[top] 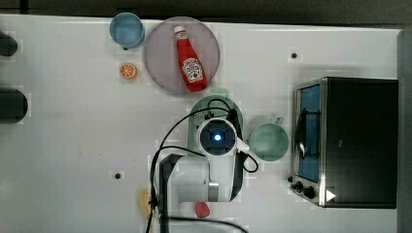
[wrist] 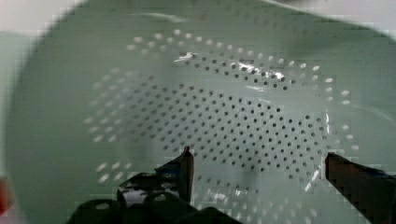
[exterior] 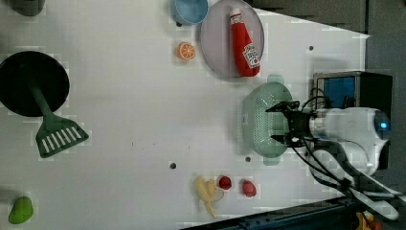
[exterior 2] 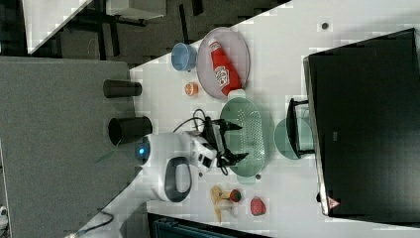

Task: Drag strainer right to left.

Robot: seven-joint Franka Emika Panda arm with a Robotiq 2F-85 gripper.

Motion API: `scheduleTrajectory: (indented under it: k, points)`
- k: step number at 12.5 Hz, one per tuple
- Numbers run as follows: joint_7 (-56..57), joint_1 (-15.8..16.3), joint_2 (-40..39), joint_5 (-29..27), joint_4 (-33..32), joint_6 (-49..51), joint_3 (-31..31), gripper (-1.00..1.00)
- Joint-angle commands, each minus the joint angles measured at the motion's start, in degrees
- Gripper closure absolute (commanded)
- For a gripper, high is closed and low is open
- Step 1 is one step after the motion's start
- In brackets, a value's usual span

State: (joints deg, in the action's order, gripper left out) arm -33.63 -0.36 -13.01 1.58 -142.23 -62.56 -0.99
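The strainer, a pale green oval basket with a dotted bottom, lies on the white table between the grey plate and the toaster oven. In the top view the arm covers most of it, leaving an edge of the strainer showing. My gripper hangs over the strainer's inside, open, with nothing between its fingers. The right view has the gripper above the strainer, on the side nearer the arm. In the wrist view the gripper stands wide apart just above the perforated floor of the strainer.
A mint-green mug stands between the strainer and the toaster oven. A grey plate holds a ketchup bottle. A blue cup and an orange slice lie nearby. A banana, a green spatula and a black pan sit farther off.
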Motion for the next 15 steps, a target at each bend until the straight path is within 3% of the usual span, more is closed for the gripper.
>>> scheduleTrajectory:
  k: [1,9,15]
  points:
    - [-9.63,0.09,-3.84,1.02,-0.21,-3.12,0.97,-1.00]
    - [-12.10,4.32,-7.96,0.37,0.21,-6.75,3.09,-1.00]
    - [-24.48,10.87,-8.59,-1.26,1.32,-6.69,5.49,-1.00]
